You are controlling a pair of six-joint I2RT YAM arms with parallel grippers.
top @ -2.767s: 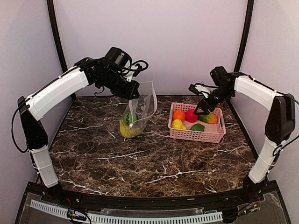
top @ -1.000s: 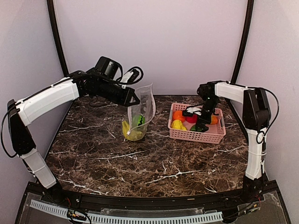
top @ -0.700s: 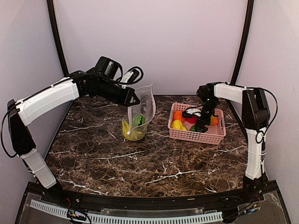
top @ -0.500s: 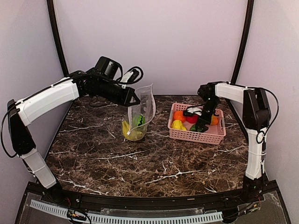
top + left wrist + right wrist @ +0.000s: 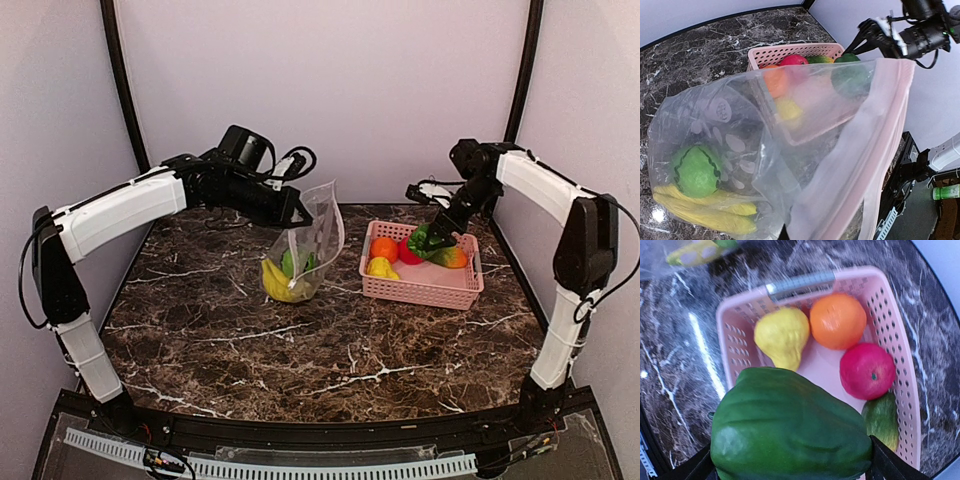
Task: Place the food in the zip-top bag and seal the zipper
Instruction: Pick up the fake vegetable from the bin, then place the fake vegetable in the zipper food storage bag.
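Observation:
The clear dotted zip-top bag hangs from my left gripper, which is shut on its upper edge; the fingers are hidden in the left wrist view. Its pinkish zipper strip gapes open. Inside lie a yellow banana and a green round fruit. My right gripper is shut on a large green piece, held a little above the pink basket. In the basket rest a yellow pear, an orange, a red round fruit and a green-orange mango-like piece.
The pink basket stands at the right rear of the dark marble table, with the bag about a hand's width to its left. Lilac walls close in the back and both sides.
My right gripper closed on the green piece in the basket and lifted it up. The left arm shifted the bag a little to the right and tilted its mouth toward the basket.

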